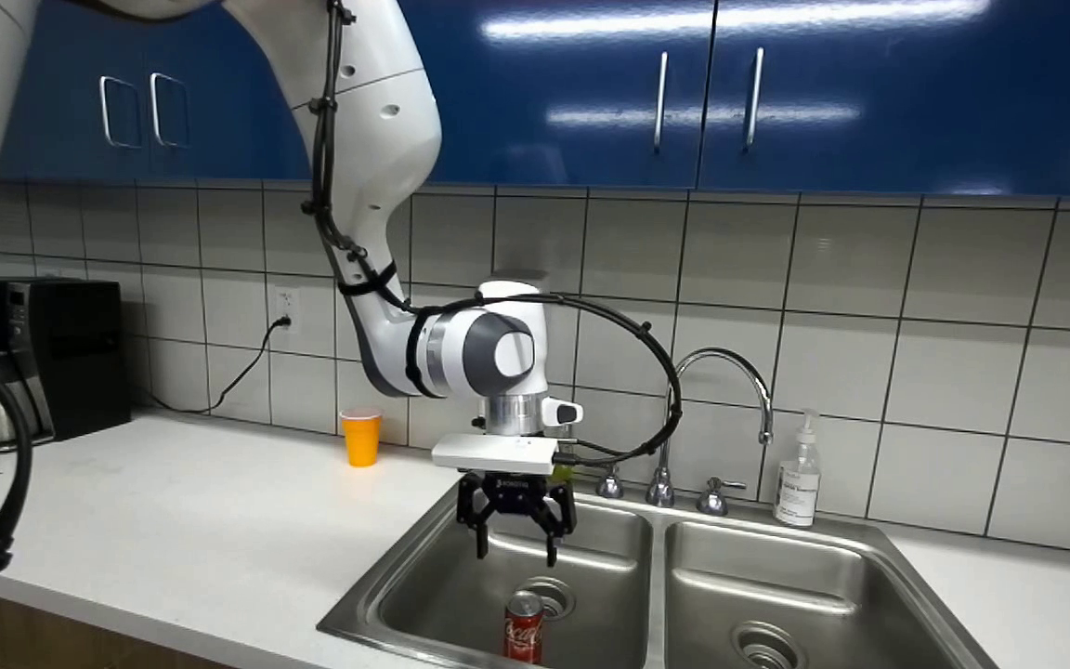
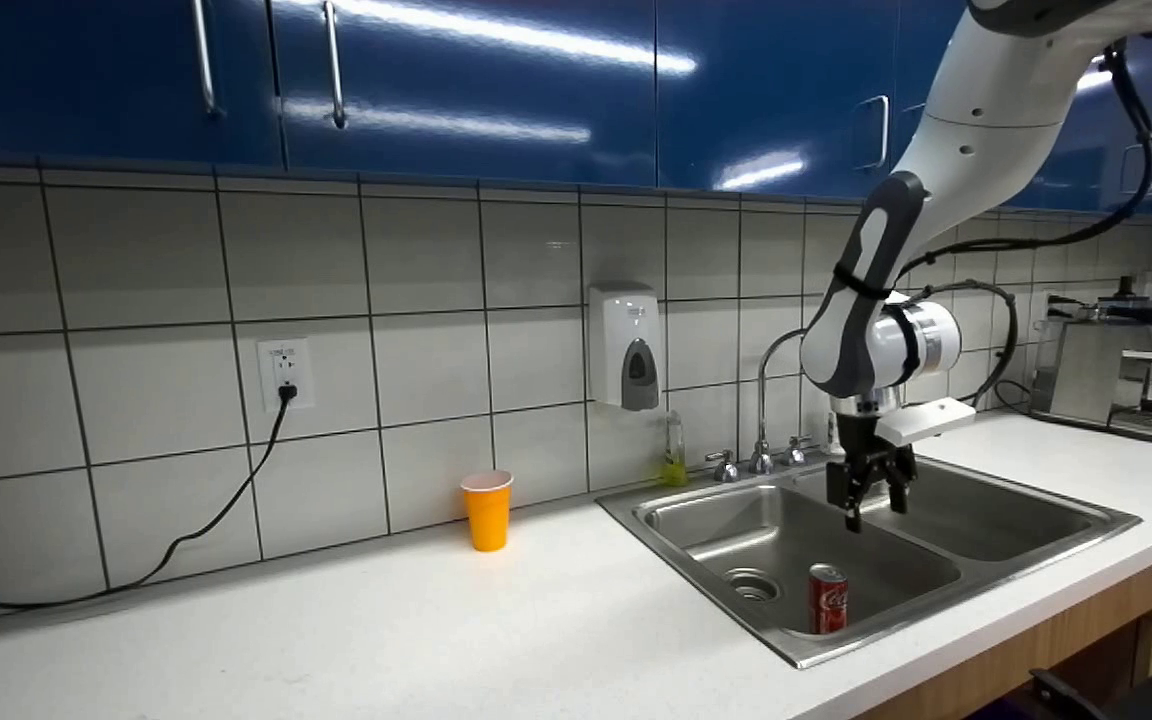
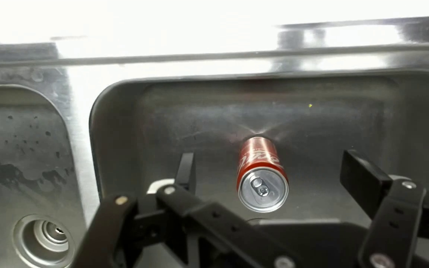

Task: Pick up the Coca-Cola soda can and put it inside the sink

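Note:
The red Coca-Cola can [image 1: 523, 634] stands upright on the floor of a basin of the steel double sink [image 1: 658, 595], close to that basin's drain. In an exterior view the can [image 2: 828, 602] and the sink [image 2: 701, 592] show too. My gripper [image 1: 516, 557] hangs above that basin, pointing down, open and empty; it also shows in an exterior view [image 2: 876, 515]. In the wrist view the can [image 3: 257, 158] lies between the two spread fingers of the gripper [image 3: 267, 167], well below them and touching neither. Its silver top and tab face up.
The faucet [image 1: 721, 358] rises behind the sink. A soap bottle [image 1: 797, 478] stands at the sink's back edge. An orange cup [image 1: 361, 439] stands on the white counter [image 1: 173, 520]. The sink divider [image 3: 78, 149] separates the can's basin from a second basin with a drain [image 3: 45, 240].

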